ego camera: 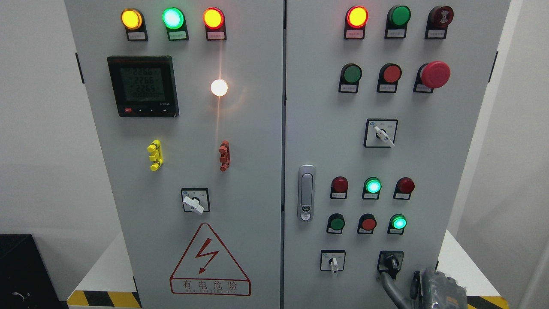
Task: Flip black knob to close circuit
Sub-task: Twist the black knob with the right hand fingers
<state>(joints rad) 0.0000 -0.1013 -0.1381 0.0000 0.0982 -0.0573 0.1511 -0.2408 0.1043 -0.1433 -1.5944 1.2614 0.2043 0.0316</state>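
The black knob [391, 261] sits on a black square plate at the lower right of the grey cabinet's right door [326, 107], its handle pointing roughly down. My right hand [431, 289] rises from the bottom edge just right of and below the knob. Its fingers are spread and hold nothing. One dark finger [388, 286] stretches up-left, its tip just under the knob's plate; I cannot tell whether it touches. No left arm shows.
A white selector switch [333, 262] sits left of the knob, with red and green buttons and lit green lamps [399, 222] above. A silver door latch [306, 193] is on the door's left edge. The left door carries a meter [143, 86] and a warning triangle [209, 262].
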